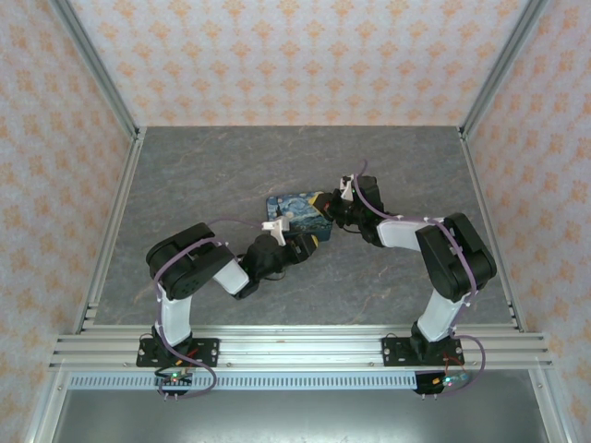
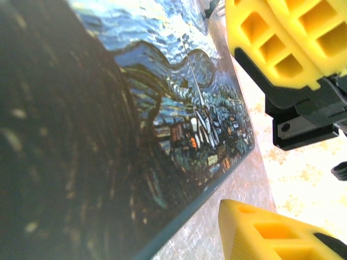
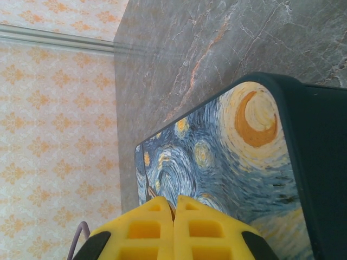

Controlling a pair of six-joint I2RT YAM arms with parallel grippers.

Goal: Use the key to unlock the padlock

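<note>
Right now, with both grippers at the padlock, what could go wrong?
1. The left gripper stands open at the padlock, not clamping it, so a push may slide it across the table.
2. The right gripper is shut over the painted face; whether it holds the key cannot be told, so an insertion may miss.
3. In the top view the grippers sit close together and may collide.

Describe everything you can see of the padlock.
The padlock is a rounded-rectangular block with a printed face: swirling blue and yellow night sky, crescent moon, village. Its edges are dark teal. It sits near the middle of the table; its tilt is unclear. The right gripper, jaws closed, is beside its painted face.
</note>
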